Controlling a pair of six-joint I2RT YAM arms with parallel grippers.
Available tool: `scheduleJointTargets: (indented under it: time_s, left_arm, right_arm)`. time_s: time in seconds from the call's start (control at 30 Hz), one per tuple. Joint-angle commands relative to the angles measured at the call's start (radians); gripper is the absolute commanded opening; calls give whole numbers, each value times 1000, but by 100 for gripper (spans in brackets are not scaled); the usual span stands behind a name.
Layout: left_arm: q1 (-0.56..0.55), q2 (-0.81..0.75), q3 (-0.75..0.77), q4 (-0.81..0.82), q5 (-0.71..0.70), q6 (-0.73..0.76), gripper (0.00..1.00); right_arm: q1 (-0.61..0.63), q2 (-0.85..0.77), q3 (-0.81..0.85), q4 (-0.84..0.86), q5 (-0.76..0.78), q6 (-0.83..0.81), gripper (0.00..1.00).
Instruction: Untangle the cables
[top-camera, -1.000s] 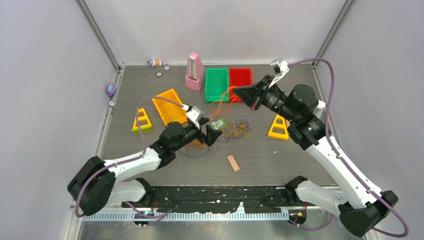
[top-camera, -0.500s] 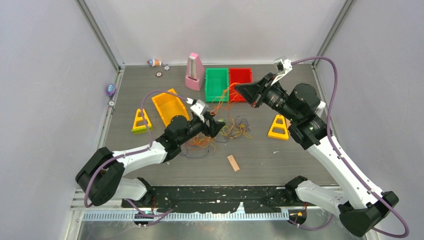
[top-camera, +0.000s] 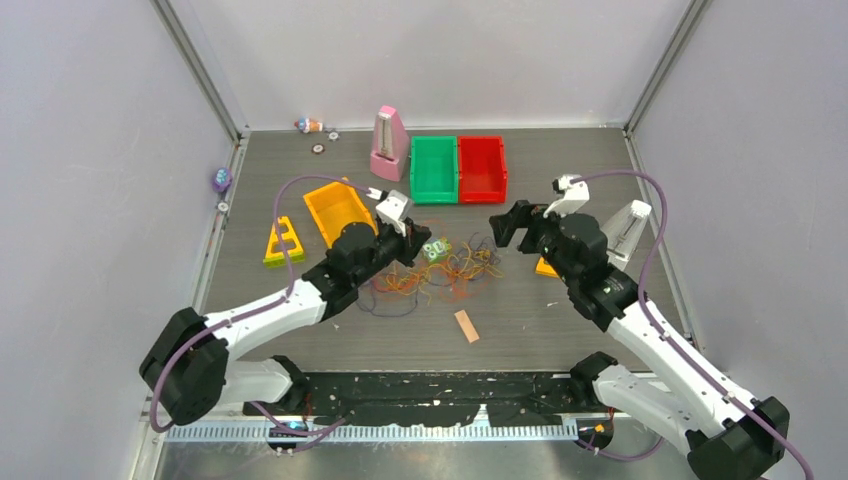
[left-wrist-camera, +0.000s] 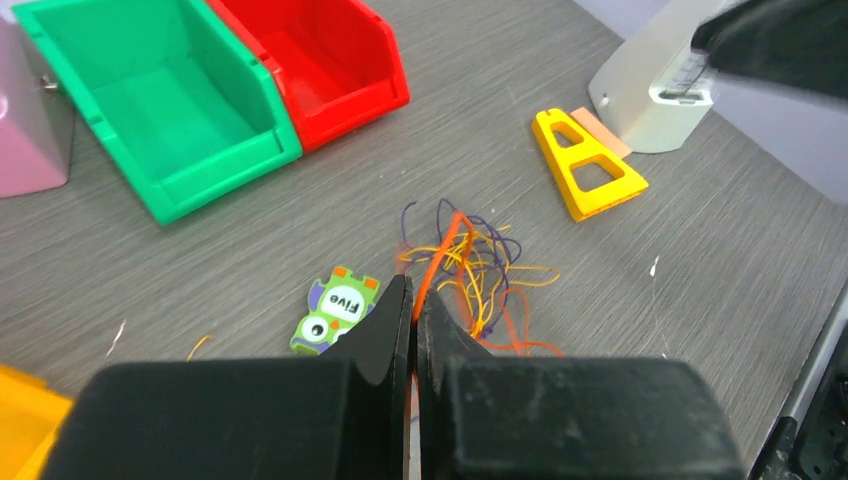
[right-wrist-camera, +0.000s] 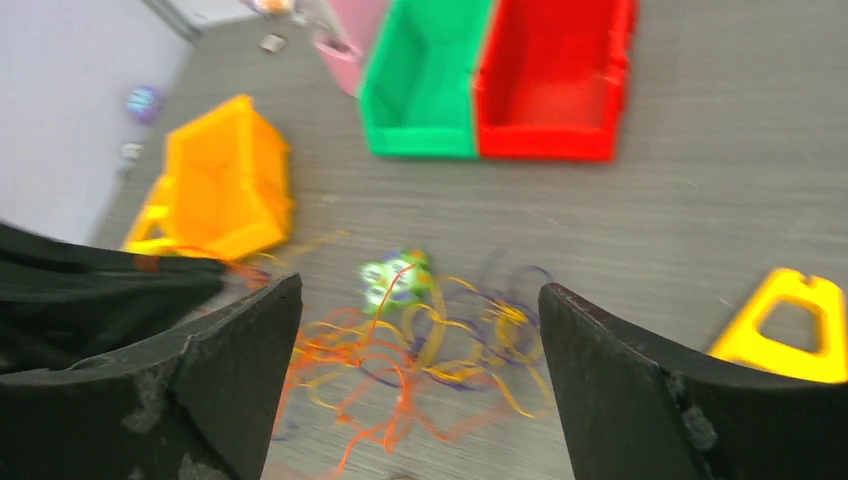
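Observation:
The cables (top-camera: 450, 272) lie as a loose tangle of thin orange, yellow and purple strands on the table's middle. They also show in the left wrist view as cables (left-wrist-camera: 470, 262) and, blurred, in the right wrist view as cables (right-wrist-camera: 410, 345). My left gripper (top-camera: 412, 243) is well above the back of the tangle's middle. The left gripper (left-wrist-camera: 413, 288) is shut, and an orange strand (left-wrist-camera: 440, 250) runs up out from between its jaws. My right gripper (top-camera: 508, 225) hovers to the right of the tangle. That right gripper (right-wrist-camera: 420, 288) is open wide with nothing between its fingers.
A green bin (top-camera: 433, 168) and a red bin (top-camera: 482, 167) stand at the back beside a pink metronome (top-camera: 388, 143). An orange bin (top-camera: 338, 212) and a yellow triangle (top-camera: 283, 241) are at left. An owl card (top-camera: 434, 250) touches the tangle; a wooden block (top-camera: 466, 325) lies nearer.
The right gripper opened, let go of the strands it held up and came down and back to the right. The left gripper moved in and shut on an orange strand.

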Motion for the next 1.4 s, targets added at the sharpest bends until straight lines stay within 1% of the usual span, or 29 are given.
scheduleJointTargets:
  time_s: [0.0, 0.03, 0.07, 0.1, 0.13, 0.17, 0.2, 0.23, 0.27, 0.3, 0.37, 0.4, 0.47, 0.6, 0.7, 0.73, 0.8, 0.93, 1.1, 1.13, 1.2, 1.27, 1.3, 1.37]
  left_arm:
    - [-1, -89, 116, -302, -85, 11, 0]
    - [-1, -109, 134, -362, -95, 16, 0]
    - [-1, -128, 158, -419, -103, 27, 0]
    - [-1, -143, 185, -482, -110, 35, 0]
    - [-1, -156, 217, -545, -117, 38, 0]
    - [-1, -167, 249, -598, -119, 41, 0]
    - [-1, -176, 279, -643, -111, 38, 0]
    - [-1, -185, 310, -677, -101, 33, 0]
    - [-1, -193, 334, -707, -92, 27, 0]
    - [-1, -201, 361, -733, -86, 20, 0]
    - [-2, -205, 426, -790, -72, 11, 0]
    - [-2, -203, 458, -806, -63, 11, 0]
    - [-2, -192, 529, -869, -51, 11, 0]
    - [-2, -160, 690, -969, -38, 4, 0]
    - [-1, -145, 792, -997, -23, -26, 0]
    - [-2, -137, 824, -999, -1, -38, 0]
    - [-2, -120, 884, -999, 10, -67, 0]
    - [-2, -71, 1024, -1011, 30, -109, 0]
    - [-1, -36, 1113, -993, 55, -160, 0]
    - [-1, -33, 1125, -985, 53, -162, 0]
    - [-1, -28, 1161, -994, 14, -149, 0]
    - [-1, -26, 1221, -1021, -103, -118, 0]
    - [-1, -26, 1239, -1028, -150, -98, 0]
    - [0, -28, 1281, -1025, -220, -60, 0]
  right_arm:
    - [-8, -23, -84, 31, 95, -83, 95]
    - [-8, -20, -94, 47, 51, -133, 95]
    - [-8, -16, -115, 102, -81, -157, 95]
    - [-8, -1, -125, 168, -151, -189, 96]
    - [-7, 9, -144, 200, -262, -197, 97]
    - [-8, 37, -159, 269, -319, -199, 99]
    - [-8, 56, -164, 306, -425, -195, 100]
    - [-7, 97, -172, 382, -473, -190, 100]
    - [-6, 120, -172, 414, -557, -175, 100]
    - [-1, 167, -174, 484, -621, -168, 100]
    - [22, 229, -180, 588, -675, -154, 99]
    - [33, 248, -181, 621, -683, -157, 98]
    - [93, 318, -173, 685, -689, -178, 97]
    - [175, 421, -141, 738, -628, -221, 98]
    - [191, 489, -169, 844, -589, -200, 98]
    - [195, 526, -175, 894, -589, -181, 97]
    - [205, 575, -185, 941, -601, -157, 96]
    - [222, 621, -174, 930, -580, -155, 97]
    - [224, 627, -174, 909, -546, -183, 98]
    - [224, 627, -171, 903, -541, -184, 96]
    - [225, 627, -171, 890, -522, -185, 88]
    - [224, 617, -177, 871, -465, -183, 78]
    - [224, 609, -180, 864, -438, -184, 76]
    - [221, 595, -189, 824, -332, -182, 62]
